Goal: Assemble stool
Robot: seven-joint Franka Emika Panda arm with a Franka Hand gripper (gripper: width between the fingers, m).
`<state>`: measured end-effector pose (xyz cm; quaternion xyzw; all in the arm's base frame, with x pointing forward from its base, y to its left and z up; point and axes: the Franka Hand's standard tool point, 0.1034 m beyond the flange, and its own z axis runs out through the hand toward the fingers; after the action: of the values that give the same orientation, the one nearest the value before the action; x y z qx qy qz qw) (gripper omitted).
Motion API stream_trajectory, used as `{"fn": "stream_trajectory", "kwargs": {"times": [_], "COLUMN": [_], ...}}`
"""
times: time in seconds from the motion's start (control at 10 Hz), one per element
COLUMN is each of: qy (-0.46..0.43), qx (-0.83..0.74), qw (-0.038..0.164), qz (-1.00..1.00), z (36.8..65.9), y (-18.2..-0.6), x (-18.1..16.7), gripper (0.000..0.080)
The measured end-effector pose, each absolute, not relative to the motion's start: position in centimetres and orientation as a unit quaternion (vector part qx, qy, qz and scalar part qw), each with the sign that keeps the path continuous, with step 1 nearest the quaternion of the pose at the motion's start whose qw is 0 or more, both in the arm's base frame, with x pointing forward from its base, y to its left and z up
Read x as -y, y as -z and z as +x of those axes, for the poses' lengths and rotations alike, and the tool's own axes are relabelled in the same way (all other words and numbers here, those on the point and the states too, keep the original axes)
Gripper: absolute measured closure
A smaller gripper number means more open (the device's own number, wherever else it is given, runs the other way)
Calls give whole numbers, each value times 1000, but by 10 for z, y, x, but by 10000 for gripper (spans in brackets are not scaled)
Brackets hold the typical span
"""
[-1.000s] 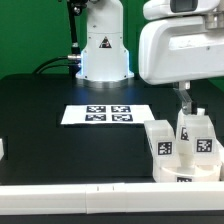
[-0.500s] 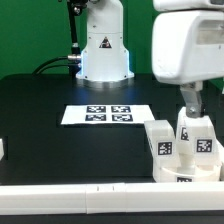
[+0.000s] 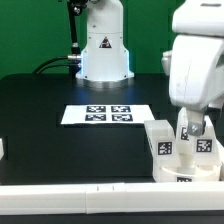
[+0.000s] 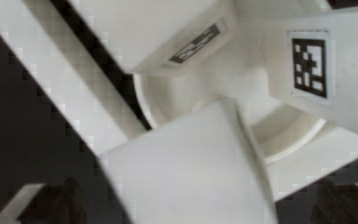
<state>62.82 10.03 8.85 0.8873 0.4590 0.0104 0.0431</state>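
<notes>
The stool's white parts stand bunched at the front of the exterior view's right: one tagged leg [image 3: 160,141], a second tagged leg [image 3: 203,141] and a low white part [image 3: 182,172] in front of them. My gripper [image 3: 190,122] hangs right above them, over the right-hand leg, under the big white arm. In the wrist view a white leg [image 4: 185,165] runs between my dark fingertips [image 4: 48,205], which stand wide on either side of it. My gripper [image 4: 197,206] looks open. A tagged part [image 4: 309,58] and a rounded white part [image 4: 291,125] lie just beyond.
The marker board [image 3: 108,114] lies flat in the middle of the black table. The robot's base [image 3: 104,52] stands behind it with cables. A white rail [image 3: 90,190] runs along the front edge. A small white piece [image 3: 2,148] sits at the exterior view's left edge.
The arm has turned the gripper and come lower over the stool parts. The parts have not moved.
</notes>
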Motion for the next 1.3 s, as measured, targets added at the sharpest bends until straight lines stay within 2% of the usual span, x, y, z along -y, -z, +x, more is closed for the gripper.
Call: {"fn": "stream_trajectory", "kwargs": {"times": [0.1, 0.4, 0.6, 0.7, 0.8, 1.1, 1.2, 1.3], "qy": [-13, -21, -24, -25, -27, -36, -34, -35], "qx": [-460, -430, -374, -339, -301, -123, -48, 27], "qw": [47, 49, 47, 46, 45, 38, 29, 11], "qz": [886, 901, 926, 939, 952, 991, 998, 999], "z": [629, 630, 630, 630, 630, 631, 633, 636], "y": [-80, -79, -79, -79, -79, -78, -79, -78], "x": [-99, -99, -99, -98, -98, -99, -95, -90], "gripper": [150, 150, 407, 407, 466, 466, 466, 466]}}
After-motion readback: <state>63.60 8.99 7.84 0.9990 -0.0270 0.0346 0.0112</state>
